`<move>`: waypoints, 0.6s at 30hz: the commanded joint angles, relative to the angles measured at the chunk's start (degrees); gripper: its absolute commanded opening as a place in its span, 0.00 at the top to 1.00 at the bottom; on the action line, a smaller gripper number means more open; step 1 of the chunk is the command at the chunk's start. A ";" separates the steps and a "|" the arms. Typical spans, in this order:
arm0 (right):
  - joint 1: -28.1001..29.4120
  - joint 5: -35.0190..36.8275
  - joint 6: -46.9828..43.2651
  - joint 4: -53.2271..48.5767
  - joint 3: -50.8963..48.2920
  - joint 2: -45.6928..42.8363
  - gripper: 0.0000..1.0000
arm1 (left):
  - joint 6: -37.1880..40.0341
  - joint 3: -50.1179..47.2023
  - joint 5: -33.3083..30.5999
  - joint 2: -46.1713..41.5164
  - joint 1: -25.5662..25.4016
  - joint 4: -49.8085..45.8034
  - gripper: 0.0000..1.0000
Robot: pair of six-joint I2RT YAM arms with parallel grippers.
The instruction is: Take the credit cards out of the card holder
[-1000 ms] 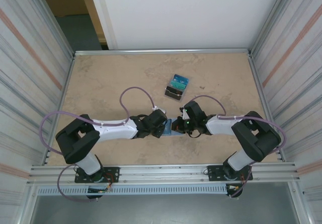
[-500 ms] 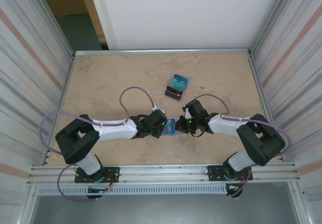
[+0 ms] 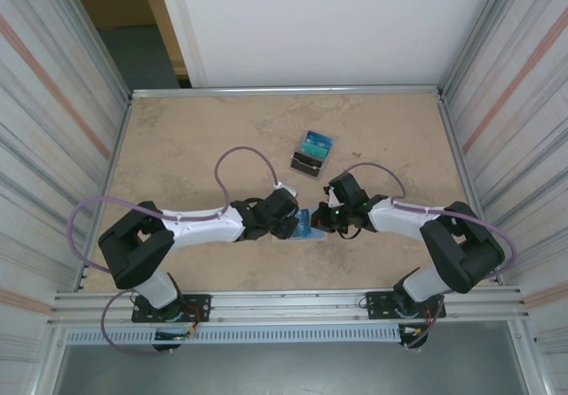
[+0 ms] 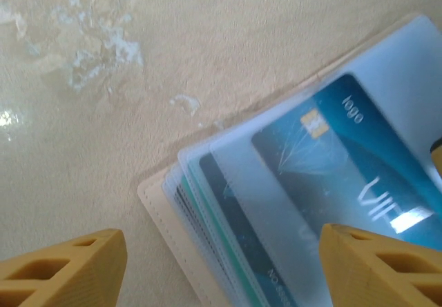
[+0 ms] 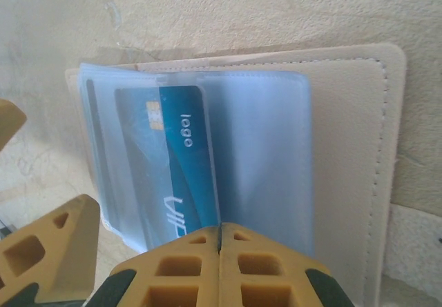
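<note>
card holder (image 5: pixel 345 148) open on tabletop (image 3: pixel 195 138), near centre. left claw (image 4: pixel 221 248) at its left, wide open, straddling a corner, holding nothing. right claw (image 5: pixel 219 238) at its right, fully closed at clear sleeve (image 5: pixel 262 155) edge. teal credit card (image 5: pixel 176 162) inside reads "logo".

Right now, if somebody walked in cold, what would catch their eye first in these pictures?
The open tan card holder lies on the table between the two grippers, a teal credit card marked "logo" showing through its clear sleeves. The left gripper stands open over it, and the right gripper is shut at the sleeves' near edge. Farther back on the table sits a small pile of cards.
</note>
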 commanded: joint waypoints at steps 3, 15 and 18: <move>-0.77 -0.37 -0.77 -0.82 0.36 -1.62 0.96 | 0.83 1.81 -2.29 2.99 -0.40 -2.43 0.29; -1.63 -2.88 1.72 3.72 -2.87 -3.66 0.73 | -0.88 1.27 -0.65 4.59 -0.46 -3.04 0.35; -1.60 -3.61 2.34 5.65 -3.52 -2.66 0.74 | -1.24 1.16 -0.30 4.62 -0.45 -2.94 0.35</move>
